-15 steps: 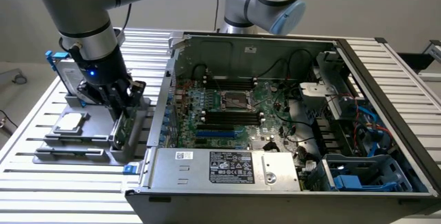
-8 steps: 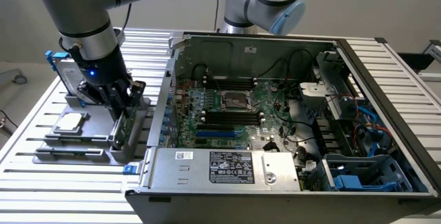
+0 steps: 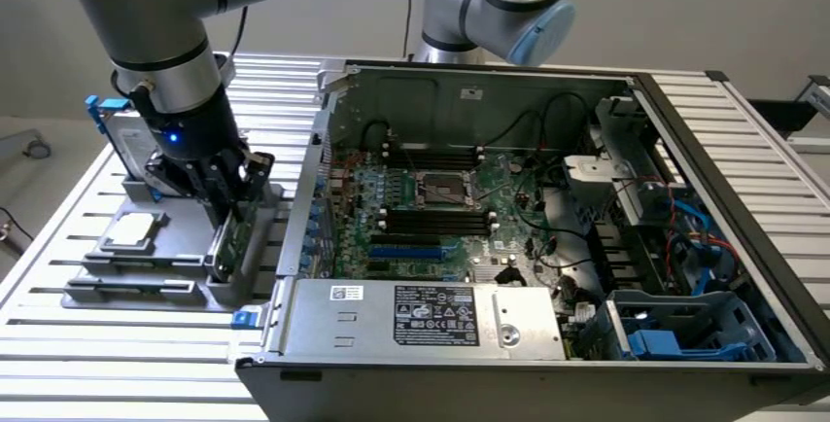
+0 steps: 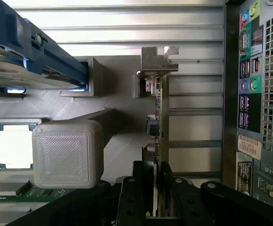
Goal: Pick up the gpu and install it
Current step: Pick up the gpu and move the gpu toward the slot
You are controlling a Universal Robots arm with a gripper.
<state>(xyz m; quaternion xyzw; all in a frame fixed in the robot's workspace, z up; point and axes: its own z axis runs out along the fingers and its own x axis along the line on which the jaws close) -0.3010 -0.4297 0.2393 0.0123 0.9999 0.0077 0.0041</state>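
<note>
A: Where is the gpu [image 4: 158, 123]?

B: It stands on edge in the grey holder [image 4: 112, 89] on the table [image 3: 117, 364], just beside the open computer case [image 3: 325, 325]. The pincer [image 4: 154, 175] is clamped across it, one finger on each face.

A: How will it handle?

B: Light and stiff, I'd judge, but fragile, being a thin board with exposed parts. A grip on the flat faces near mid-length should keep it from tilting.

A: How many robot arms?
B: Two. One arm [image 3: 162, 43] beside the computer case [image 3: 648, 87], a second arm [image 3: 500, 4] behind it.
A: On the grey holder [image 3: 130, 294] beside the case?
B: One gpu [image 4: 158, 108], one processor chip [image 3: 134, 230], one hard drive [image 3: 126, 150].
A: Inside the case?
B: One motherboard [image 3: 500, 184], one power supply [image 3: 363, 325].
</note>
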